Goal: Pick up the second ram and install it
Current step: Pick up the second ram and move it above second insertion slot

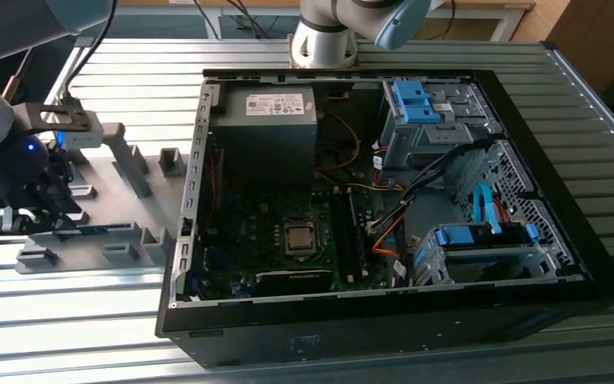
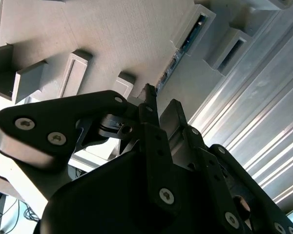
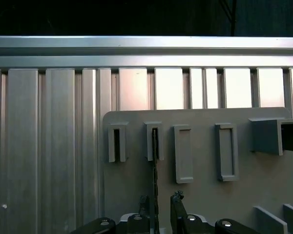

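The second ram (image 3: 155, 168) stands on its edge in the grey holder tray (image 3: 200, 195), one end slotted in a grey post. In the second wrist view it is a thin blue-green strip (image 2: 183, 46) between two posts. My gripper (image 3: 159, 207) is low over the tray, open, with one black fingertip (image 3: 177, 201) on each side of the ram's near end. A gap shows between the ram and that fingertip. In the exterior view the gripper (image 1: 45, 218) hangs at the tray's near left corner, right by the ram (image 1: 89, 230).
The open computer case (image 1: 563, 240) lies on the exterior view's right, with the green motherboard (image 1: 237, 240), its long black slots (image 1: 352, 232) and the grey power supply (image 1: 268, 120) inside. The tray has several upright posts (image 1: 125, 152). Everything rests on a ribbed metal table (image 1: 73, 320).
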Robot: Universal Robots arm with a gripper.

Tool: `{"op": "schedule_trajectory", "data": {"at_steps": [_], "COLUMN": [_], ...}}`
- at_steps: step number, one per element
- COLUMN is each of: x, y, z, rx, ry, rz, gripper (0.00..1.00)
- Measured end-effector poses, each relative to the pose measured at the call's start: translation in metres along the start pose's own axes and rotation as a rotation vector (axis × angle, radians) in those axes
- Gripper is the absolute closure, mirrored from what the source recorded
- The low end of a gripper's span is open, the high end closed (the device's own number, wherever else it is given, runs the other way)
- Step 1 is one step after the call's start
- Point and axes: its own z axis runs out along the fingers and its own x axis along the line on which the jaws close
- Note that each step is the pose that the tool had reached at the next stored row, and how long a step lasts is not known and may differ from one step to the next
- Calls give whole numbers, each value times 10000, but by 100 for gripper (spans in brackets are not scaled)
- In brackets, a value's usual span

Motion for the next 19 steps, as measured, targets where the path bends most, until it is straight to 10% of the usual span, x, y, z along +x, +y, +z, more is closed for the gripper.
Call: {"op": "schedule_trajectory", "data": {"at_steps": [19], "x": [33], "y": [1], "z": [208], "rx": [-1], "ry": [39], "rz": [-36], "gripper": [78]}}
